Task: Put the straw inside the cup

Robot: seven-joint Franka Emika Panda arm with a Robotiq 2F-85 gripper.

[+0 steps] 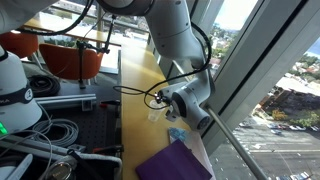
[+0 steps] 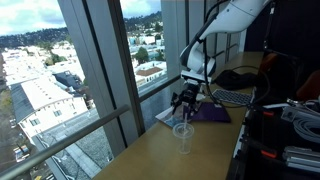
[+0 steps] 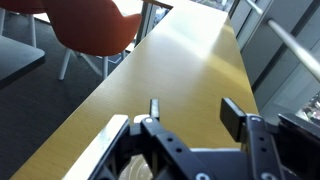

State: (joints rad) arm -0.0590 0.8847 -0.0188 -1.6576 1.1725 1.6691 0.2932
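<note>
The clear plastic cup stands upright on the wooden counter, just in front of the purple cloth. My gripper hangs right above the cup's rim, pointing nearly sideways. In the wrist view my gripper is open, with nothing between the two fingers. A pale round rim at the lower left of the wrist view seems to be the cup. A thin upright line inside the cup may be the straw; I cannot tell for sure. My gripper also shows in an exterior view.
The long wooden counter runs beside the window glass and its railing. Orange chairs sit at the back. Black cables and lab gear crowd the side away from the window. The purple cloth also shows in an exterior view.
</note>
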